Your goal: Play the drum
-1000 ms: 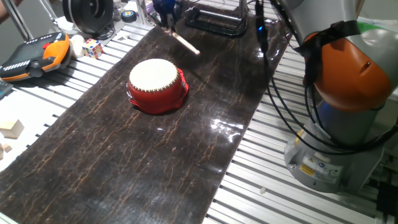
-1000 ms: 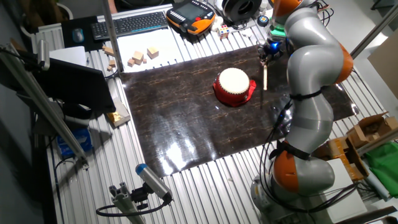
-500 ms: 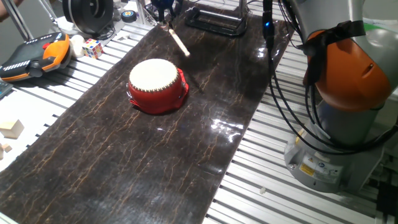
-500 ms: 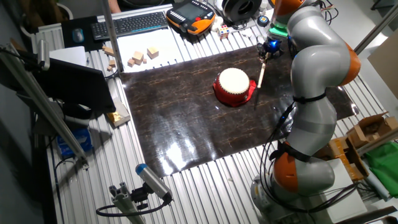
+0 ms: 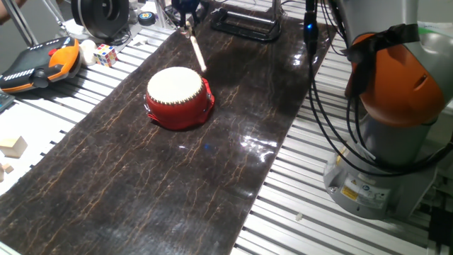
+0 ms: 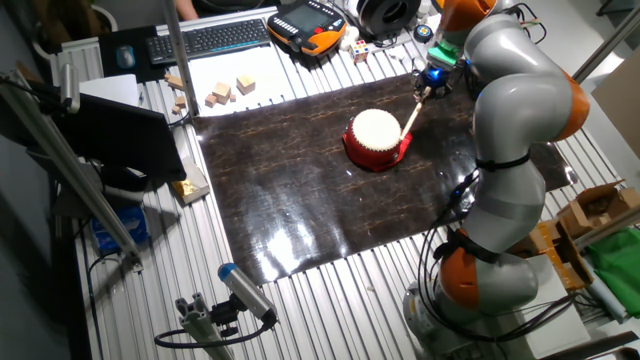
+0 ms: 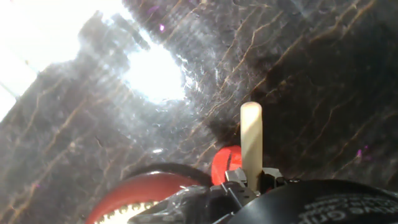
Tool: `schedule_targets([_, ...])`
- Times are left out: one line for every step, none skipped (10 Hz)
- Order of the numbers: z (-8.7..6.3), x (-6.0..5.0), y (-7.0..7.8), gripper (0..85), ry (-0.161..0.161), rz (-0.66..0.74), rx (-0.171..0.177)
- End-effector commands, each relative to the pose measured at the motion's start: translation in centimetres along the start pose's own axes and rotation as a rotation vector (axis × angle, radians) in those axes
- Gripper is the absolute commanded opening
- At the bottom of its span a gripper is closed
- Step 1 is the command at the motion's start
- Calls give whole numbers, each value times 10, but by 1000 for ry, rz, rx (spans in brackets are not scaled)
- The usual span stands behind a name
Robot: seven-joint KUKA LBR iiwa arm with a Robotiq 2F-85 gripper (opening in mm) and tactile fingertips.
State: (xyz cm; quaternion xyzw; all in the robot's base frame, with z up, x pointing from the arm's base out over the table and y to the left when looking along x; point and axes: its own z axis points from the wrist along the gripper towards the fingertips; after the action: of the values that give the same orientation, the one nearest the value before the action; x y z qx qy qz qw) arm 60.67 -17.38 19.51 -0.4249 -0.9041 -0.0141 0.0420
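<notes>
The drum (image 5: pixel 178 95), red with a cream-white skin, sits on the dark mat; it also shows in the other fixed view (image 6: pixel 377 137) and at the bottom left of the hand view (image 7: pixel 134 194). My gripper (image 5: pixel 187 25) is at the far end of the mat, behind the drum, shut on a thin wooden stick (image 5: pixel 197 52). The stick slants down toward the drum, and its tip is by the drum's far rim. In the other fixed view the gripper (image 6: pixel 429 84) holds the stick (image 6: pixel 411 115) along the drum's right side. The hand view shows the stick (image 7: pixel 250 144) pointing away from the gripper (image 7: pixel 250 180).
The dark marbled mat (image 5: pixel 141 177) covers the slatted table. An orange teach pendant (image 5: pixel 39 62), a puzzle cube (image 5: pixel 106 54) and wooden blocks (image 5: pixel 13 146) lie to the left. A black frame (image 5: pixel 244 25) stands at the back. The arm's base (image 5: pixel 382 142) and cables are on the right.
The stick has swung from pointing right of the drum to pointing at it, so its tip has come over to the drum's far rim. The drum has not moved.
</notes>
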Motion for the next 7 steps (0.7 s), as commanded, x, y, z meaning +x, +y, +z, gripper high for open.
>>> schedule_targets([0, 1, -1, 7, 1, 137, -14])
schedule_targets([0, 2, -1, 7, 4, 116, -18])
schedule_targets([0, 1, -1, 7, 19, 90, -10])
schedule_targets([0, 1, -1, 7, 38, 34, 1])
schedule_targets([0, 1, -1, 10, 26, -81, 43])
schedule_targets([0, 1, -1, 7, 43, -179, 66])
schedule_targets([0, 1, -1, 7, 59, -207, 54])
